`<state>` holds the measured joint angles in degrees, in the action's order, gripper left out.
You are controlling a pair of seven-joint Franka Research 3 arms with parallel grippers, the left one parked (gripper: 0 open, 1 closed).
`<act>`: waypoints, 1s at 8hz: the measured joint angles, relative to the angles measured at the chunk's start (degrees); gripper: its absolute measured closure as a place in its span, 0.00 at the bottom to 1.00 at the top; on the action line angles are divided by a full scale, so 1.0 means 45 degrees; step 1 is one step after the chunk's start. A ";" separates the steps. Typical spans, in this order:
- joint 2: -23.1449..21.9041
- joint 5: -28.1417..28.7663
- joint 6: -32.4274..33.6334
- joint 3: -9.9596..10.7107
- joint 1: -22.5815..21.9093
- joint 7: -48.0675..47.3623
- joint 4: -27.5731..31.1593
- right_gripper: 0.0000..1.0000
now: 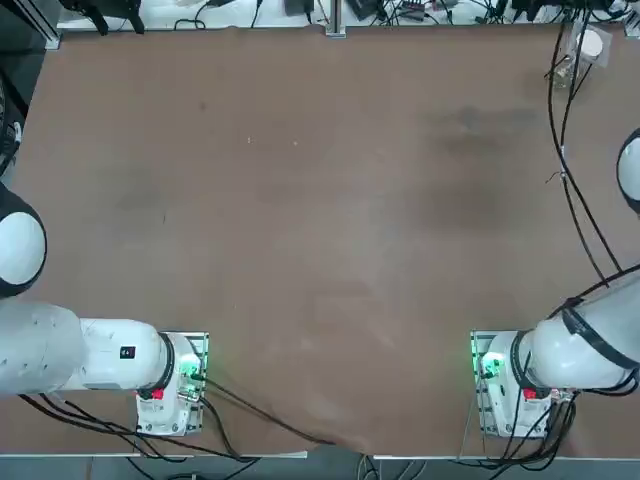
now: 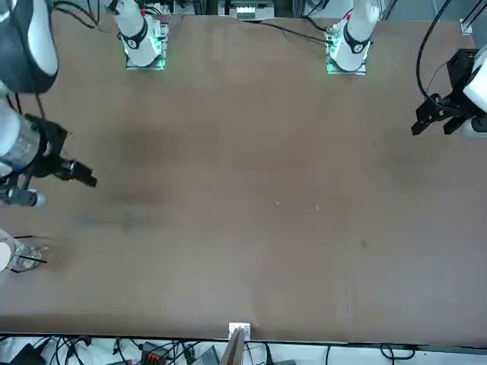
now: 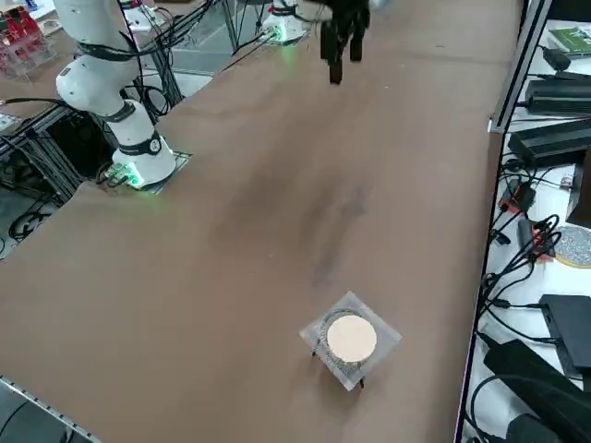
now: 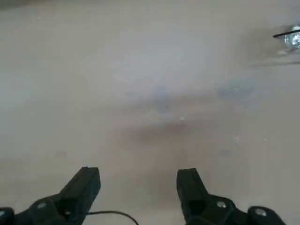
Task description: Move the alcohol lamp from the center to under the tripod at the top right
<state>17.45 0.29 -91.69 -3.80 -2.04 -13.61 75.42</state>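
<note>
The small tripod with thin dark metal legs carries a square of wire gauze with a round whitish disc at its centre. It stands on the matte brown table near the far right corner, close to the edge lined with black cables. In the overhead view the tripod sits at that corner, partly crossed by a dark cable. From across the table it is cut off by the picture's edge, and something clear and glinting shows among its legs. That may be the tiny clear glass alcohol lamp, but I cannot tell for sure; the gauze top hides whatever is beneath it in the side view. No lamp shows at the table's centre.

The right gripper, black with blocky angular fingers, hovers above bare tabletop a little toward the robot from the tripod, its fingers spread wide with nothing between them. In the wrist view only a glinting speck and a thin dark leg of the tripod show at the frame's edge. From across the table the gripper hangs just beside the tripod, toward the robot's base.
</note>
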 joint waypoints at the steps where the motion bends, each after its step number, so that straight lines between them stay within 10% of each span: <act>1: -0.0237 -0.0060 0.0270 -0.0008 0.0000 0.0436 -0.0170 0.00; 8: -0.4971 -0.0152 0.0484 0.1064 -0.0629 0.2623 0.4910 0.00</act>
<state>-4.92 -0.40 -89.52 0.99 -4.87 -1.81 97.51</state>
